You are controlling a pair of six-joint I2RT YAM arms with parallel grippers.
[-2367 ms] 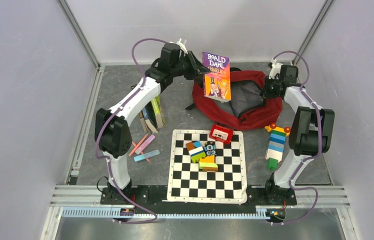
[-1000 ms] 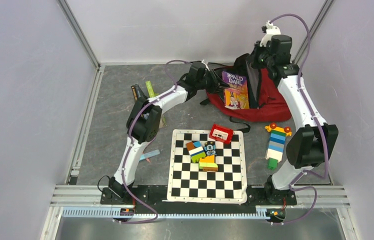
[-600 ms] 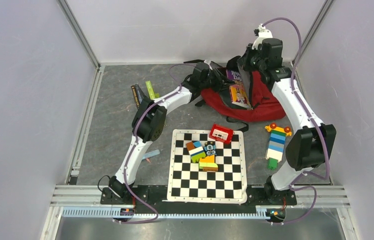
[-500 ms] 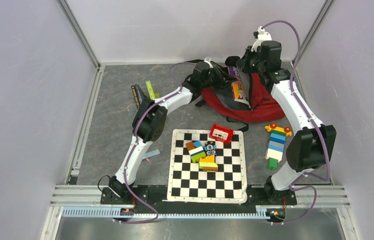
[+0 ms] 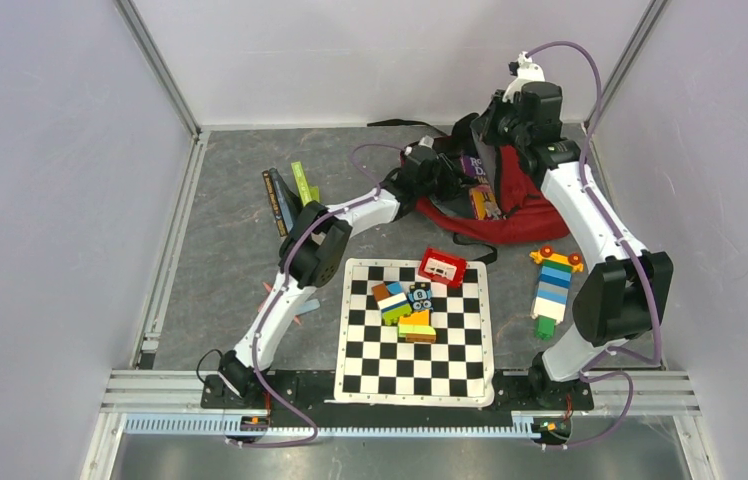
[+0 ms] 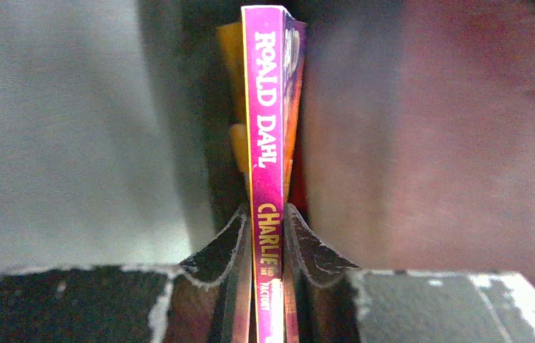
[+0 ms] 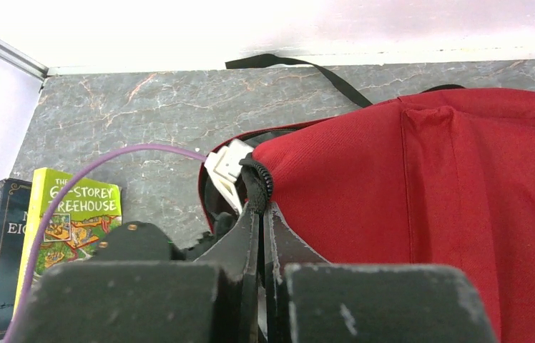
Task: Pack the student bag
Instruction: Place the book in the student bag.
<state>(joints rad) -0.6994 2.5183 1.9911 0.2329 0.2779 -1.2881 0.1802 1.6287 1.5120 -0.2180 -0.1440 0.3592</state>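
The student bag, dark red with a grey lining, lies at the back of the floor. My right gripper is shut on the black zipper edge of the bag and holds that flap up. My left gripper reaches into the opening, shut on the spine of a pink Roald Dahl book. In the left wrist view my gripper has grey lining on its left and red fabric on its right. From above, only part of the book shows inside the bag.
A dark book and a green Treehouse book stand left of the bag. A chequered mat carries a small red toy box and loose blocks. A coloured block tower lies at the right.
My left gripper has carried the book from above the bag down into its opening, so less of the cover shows. My right gripper lifted the flap and now holds it up.
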